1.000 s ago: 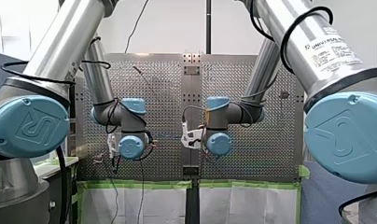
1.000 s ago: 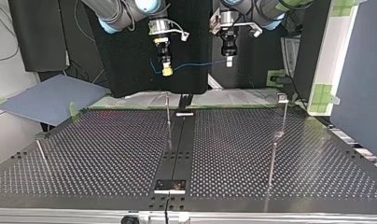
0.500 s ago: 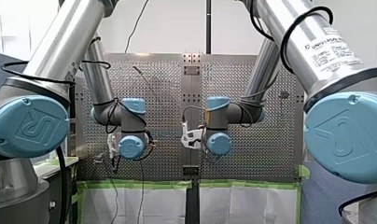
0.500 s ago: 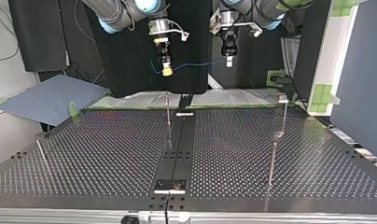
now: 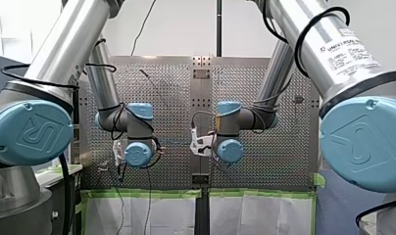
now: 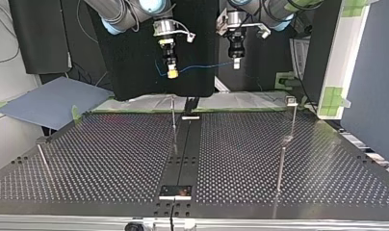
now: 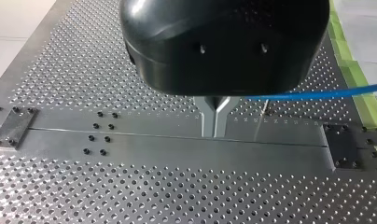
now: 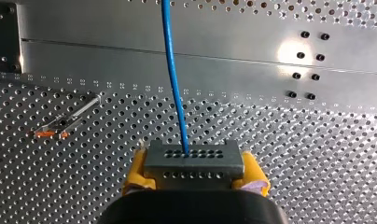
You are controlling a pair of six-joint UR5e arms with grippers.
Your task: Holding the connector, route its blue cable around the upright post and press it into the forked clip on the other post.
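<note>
- My right gripper (image 6: 172,72), at the top view's left, hangs high above the perforated metal table (image 6: 110,159) and points down at it. Its yellow pads (image 8: 136,169) are clamped on either side of the grey metal connector block (image 8: 193,161), which has rows of small holes in its face.
- The thin blue cable (image 6: 202,66) leaves the middle of the connector's face. In the top view it runs with a slight sag across to my left gripper (image 6: 236,63), which hangs at about the same height.
- My left gripper's bare metal fingers (image 7: 208,119) are pressed together, with only a hairline seam between them. The cable comes in from the side and ends at them, so I read it as pinched there. The black gripper body hides the exact spot in the left wrist view.
- Neither gripper touches the table.
- A thin upright metal post (image 6: 173,115) stands near the middle of the table's far edge. In the top view it appears straight under my right gripper, with a clear gap, and the cable passes above it without touching.
- A slim post with a small clip head (image 6: 291,100) stands toward the top view's right, well apart from the cable. The head is too small for me to make out its fork.
- A third slim rod (image 6: 280,166) stands nearer the camera on that side, and a short leaning pin (image 6: 42,156) sits at the view's left.
- A dark flat plate strip (image 6: 185,144) runs down the table's middle.
- In the front view my left arm (image 5: 137,154) and my right arm (image 5: 230,149) show their blue-capped wrists side by side, and these hide both grippers.
</note>
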